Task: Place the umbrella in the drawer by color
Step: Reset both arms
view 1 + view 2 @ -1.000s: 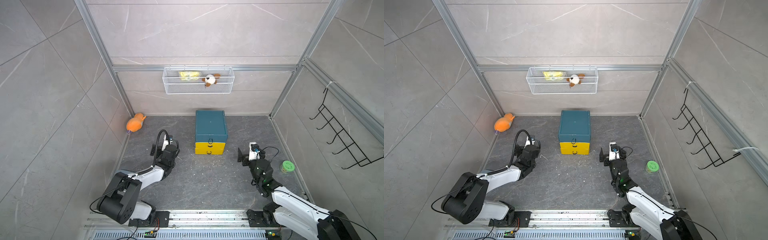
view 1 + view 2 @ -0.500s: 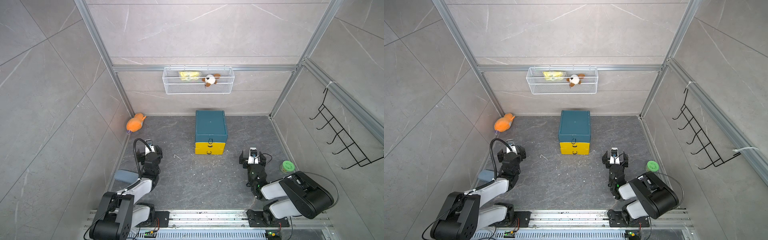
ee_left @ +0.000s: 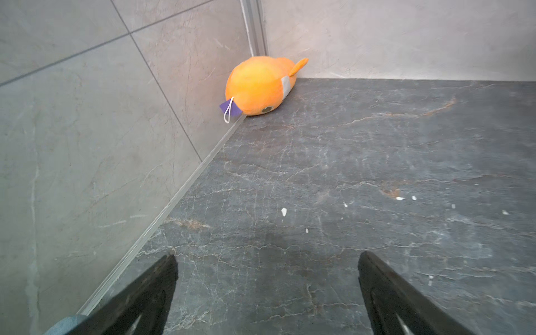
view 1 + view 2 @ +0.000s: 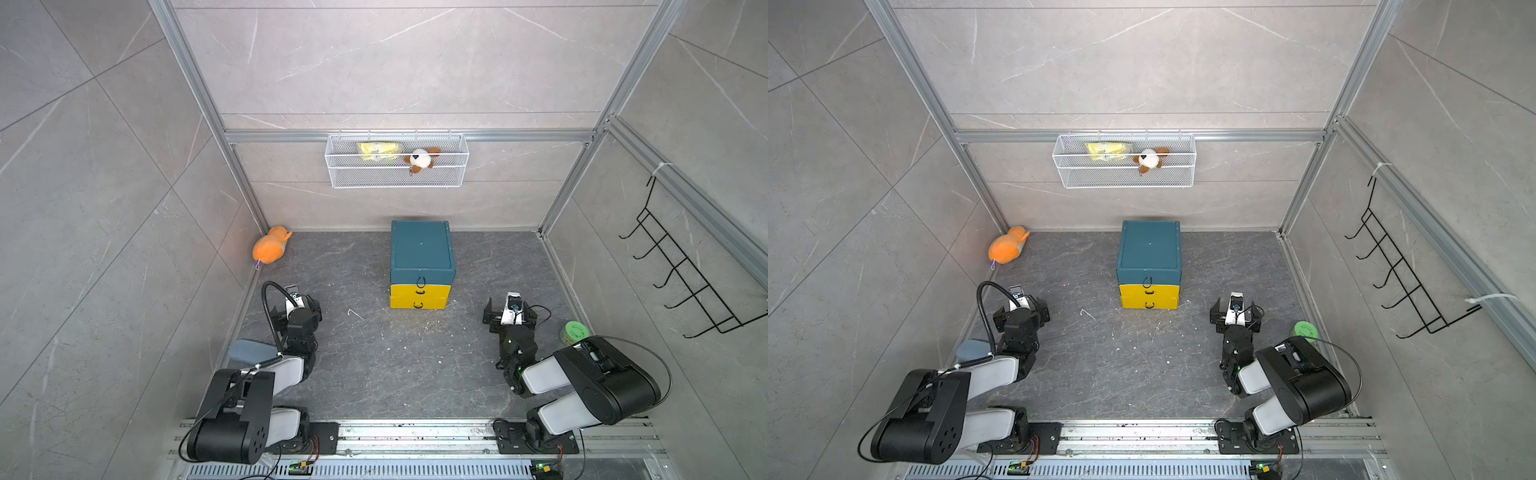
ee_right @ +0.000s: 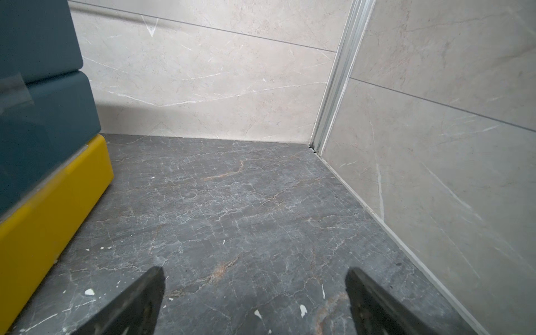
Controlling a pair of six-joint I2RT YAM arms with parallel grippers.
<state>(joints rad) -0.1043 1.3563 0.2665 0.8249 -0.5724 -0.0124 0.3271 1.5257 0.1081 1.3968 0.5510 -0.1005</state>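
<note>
With the left hand (image 3: 266,255) and the right hand (image 5: 255,269) both wide and empty, the left one should, I think, reach for the blue-grey umbrella (image 4: 249,351), lying on the table (image 4: 395,365) at lower left in both top views, and grip its middle.

A robot lab cell, shown by aluminium frame (image 4: 282,136), stone-look wall panels (image 4: 395,62) and mounting rail (image 4: 415,434)
</note>
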